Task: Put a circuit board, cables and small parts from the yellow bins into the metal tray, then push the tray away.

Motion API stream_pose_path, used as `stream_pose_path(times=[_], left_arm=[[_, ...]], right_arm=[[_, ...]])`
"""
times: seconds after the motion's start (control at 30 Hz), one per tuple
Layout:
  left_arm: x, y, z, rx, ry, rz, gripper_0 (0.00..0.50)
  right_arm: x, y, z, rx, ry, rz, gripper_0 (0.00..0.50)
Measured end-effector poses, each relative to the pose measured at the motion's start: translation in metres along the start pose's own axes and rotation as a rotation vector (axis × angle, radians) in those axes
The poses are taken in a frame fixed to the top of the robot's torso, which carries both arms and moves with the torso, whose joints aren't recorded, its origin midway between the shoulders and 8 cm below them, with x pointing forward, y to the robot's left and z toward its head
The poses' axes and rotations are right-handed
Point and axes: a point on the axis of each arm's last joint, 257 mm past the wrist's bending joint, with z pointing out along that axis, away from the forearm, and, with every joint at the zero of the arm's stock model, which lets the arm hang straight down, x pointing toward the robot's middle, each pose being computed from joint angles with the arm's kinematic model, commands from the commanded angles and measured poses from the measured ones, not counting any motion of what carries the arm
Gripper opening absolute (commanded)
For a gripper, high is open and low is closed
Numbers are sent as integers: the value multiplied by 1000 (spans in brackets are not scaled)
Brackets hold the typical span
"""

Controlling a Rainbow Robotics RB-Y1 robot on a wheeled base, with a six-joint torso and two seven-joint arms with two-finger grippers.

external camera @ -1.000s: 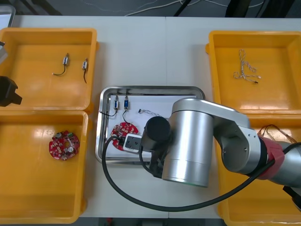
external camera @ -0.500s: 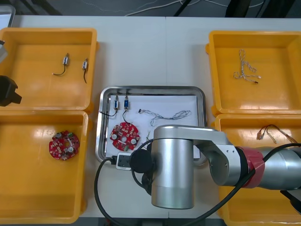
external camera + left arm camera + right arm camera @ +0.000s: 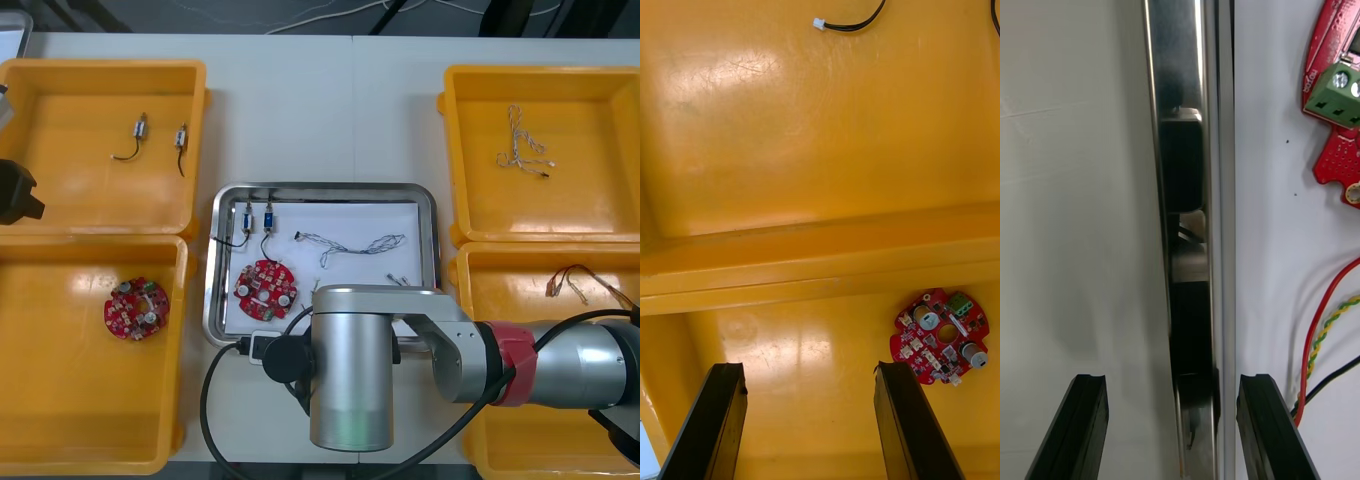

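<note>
**At the metal tray's (image 3: 320, 188) near rim**

Right gripper (image 3: 1171, 382) is hanging over it, fingers apart. Left gripper (image 3: 809, 371) is hovering over the left yellow bins (image 3: 100, 66), apart too. I think it should be pushing slow and straight, keeping the circuit board (image 3: 265, 283) and cables (image 3: 360, 243) inside.

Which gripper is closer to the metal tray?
Right. The open right gripper straddles the near rim of the metal tray; the left gripper hangs over the left yellow bins.

Metal tray (image 3: 322, 188) between yellow bins (image 3: 100, 80) — white inside, holding red circuit board (image 3: 264, 284), twisted cable (image 3: 360, 243), small metal parts (image 3: 268, 218)
</note>
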Motion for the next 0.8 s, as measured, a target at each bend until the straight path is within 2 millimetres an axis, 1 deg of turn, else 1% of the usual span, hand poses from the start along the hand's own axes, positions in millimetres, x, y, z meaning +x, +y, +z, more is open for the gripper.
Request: stream_pose_path(times=[0.03,0.07,0.1,0.13,0.17,0.2,0.5,0.63,0.8], left_arm=[[0,0,0,0,0,0,500],[0,0,0,0,-1,1,500],[0,0,0,0,-1,1,500],[0,0,0,0,-1,1,500],[0,0,0,0,-1,1,500],[0,0,0,0,-2,1,500],[-1,0,-1,-3,-3,2,500],[-1,0,-1,-3,-5,4,500],[-2,-2,-3,-4,-14,12,500]], right_arm=[[-1,0,0,0,-1,-1,405],[-2,1,0,1,-3,-2,249],[-3,1,-1,3,-5,-2,159],[-4,0,-1,5,-7,-3,56],[-5,0,-1,8,-8,-3,21],[-5,-1,-1,11,-9,-4,0],[-10,-11,-4,40,-18,-15,0],[-14,-21,-8,62,-23,-23,0],[-15,-39,-12,100,-27,-57,0]])
